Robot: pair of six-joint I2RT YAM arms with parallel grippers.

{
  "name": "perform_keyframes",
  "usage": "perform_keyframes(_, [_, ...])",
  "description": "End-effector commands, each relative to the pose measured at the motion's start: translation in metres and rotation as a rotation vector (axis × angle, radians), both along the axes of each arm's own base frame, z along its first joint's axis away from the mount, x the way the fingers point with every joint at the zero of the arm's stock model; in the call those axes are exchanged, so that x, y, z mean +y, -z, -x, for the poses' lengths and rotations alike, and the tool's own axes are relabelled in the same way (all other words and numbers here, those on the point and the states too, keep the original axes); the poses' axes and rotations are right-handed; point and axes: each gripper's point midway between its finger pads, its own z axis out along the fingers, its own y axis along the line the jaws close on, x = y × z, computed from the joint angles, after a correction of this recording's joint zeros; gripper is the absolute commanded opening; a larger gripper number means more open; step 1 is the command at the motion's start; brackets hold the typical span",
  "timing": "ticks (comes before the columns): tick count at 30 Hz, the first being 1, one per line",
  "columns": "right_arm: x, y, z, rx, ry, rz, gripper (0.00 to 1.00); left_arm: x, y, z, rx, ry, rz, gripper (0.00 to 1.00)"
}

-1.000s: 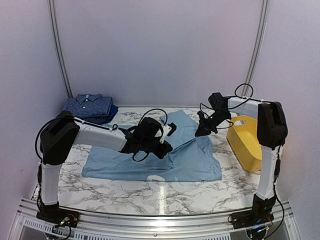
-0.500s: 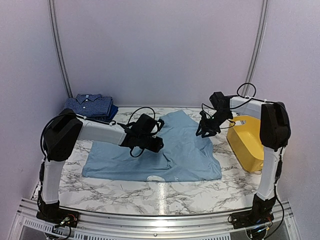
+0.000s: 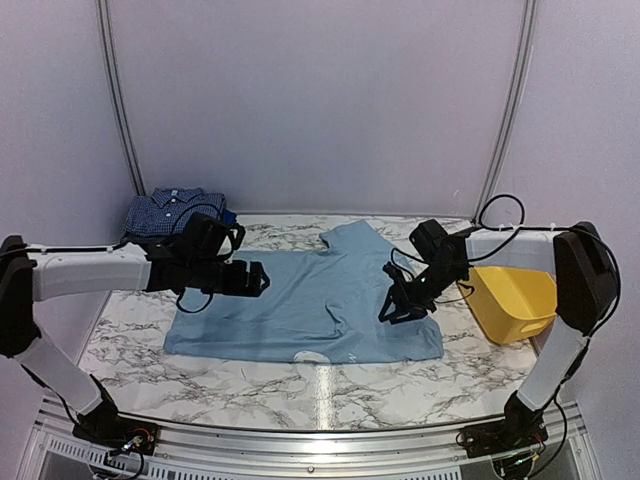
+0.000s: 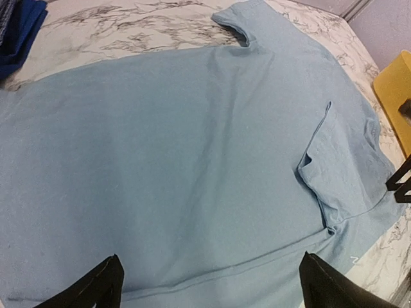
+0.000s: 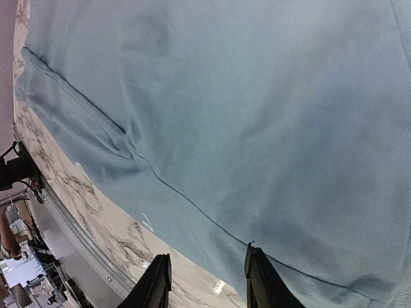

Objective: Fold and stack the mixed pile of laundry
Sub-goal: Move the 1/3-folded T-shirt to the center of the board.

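Note:
A plain light-blue T-shirt [image 3: 310, 305] lies spread flat on the marble table, one sleeve folded over its right part [image 4: 334, 173]. My left gripper [image 3: 258, 278] hovers over the shirt's left half, its jaws wide open and empty [image 4: 212, 289]. My right gripper [image 3: 390, 310] is low over the shirt's right side near the shoulder end, jaws partly apart with no cloth between them. At the back left rests the folded navy check shirt [image 3: 175, 210] on a dark-blue piece [image 3: 222, 226], whose edge shows in the left wrist view [image 4: 19, 32].
A yellow plastic tub [image 3: 515, 300] stands at the right edge, close behind my right arm, and shows in the left wrist view [image 4: 395, 96]. Bare marble [image 5: 83, 205] runs along the front beside the metal rail. Walls close in the back and sides.
Both grippers opened and let go of the shirt. My left arm drew back to the left. The right gripper came forward over the shirt's right side. The shirt now lies flat.

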Motion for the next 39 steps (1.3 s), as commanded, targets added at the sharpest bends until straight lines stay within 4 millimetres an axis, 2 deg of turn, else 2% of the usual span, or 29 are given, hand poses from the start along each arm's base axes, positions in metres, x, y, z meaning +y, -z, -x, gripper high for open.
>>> perform_keyframes(1, [-0.012, 0.031, 0.016, 0.061, 0.037, 0.01, 0.35, 0.064, 0.031, 0.041, 0.201, -0.123, -0.022, 0.99])
perform_keyframes(5, [-0.033, 0.064, 0.042, 0.152, 0.053, 0.061, 0.35, 0.118, 0.04, 0.047, 0.267, -0.254, -0.008, 0.99])
perform_keyframes(9, [-0.046, 0.069, 0.044, 0.159, 0.07, 0.083, 0.35, 0.158, 0.052, 0.05, 0.35, -0.335, -0.081, 0.97])
perform_keyframes(13, [-0.051, 0.07, 0.043, 0.156, 0.074, 0.087, 0.35, 0.182, 0.056, 0.048, 0.407, -0.394, -0.053, 0.72])
perform_keyframes(14, [-0.051, 0.069, 0.043, 0.156, 0.074, 0.088, 0.35, 0.186, 0.056, 0.047, 0.413, -0.4, -0.05, 0.69])
perform_keyframes(18, [-0.053, 0.071, 0.043, 0.159, 0.07, 0.088, 0.34, 0.192, 0.061, 0.042, 0.427, -0.389, -0.078, 0.61])
perform_keyframes(23, [-0.056, 0.074, 0.047, 0.167, 0.069, 0.095, 0.34, 0.186, 0.064, 0.03, 0.429, -0.353, -0.073, 0.48])
perform_keyframes(32, [-0.06, 0.074, 0.046, 0.166, 0.076, 0.099, 0.34, 0.184, 0.088, 0.025, 0.466, -0.35, -0.09, 0.43])
perform_keyframes(35, [-0.061, 0.074, 0.046, 0.171, 0.076, 0.1, 0.34, 0.184, 0.095, 0.023, 0.47, -0.348, -0.091, 0.37])
perform_keyframes(39, [-0.062, 0.075, 0.045, 0.172, 0.075, 0.101, 0.34, 0.184, 0.102, 0.024, 0.482, -0.347, -0.101, 0.36])
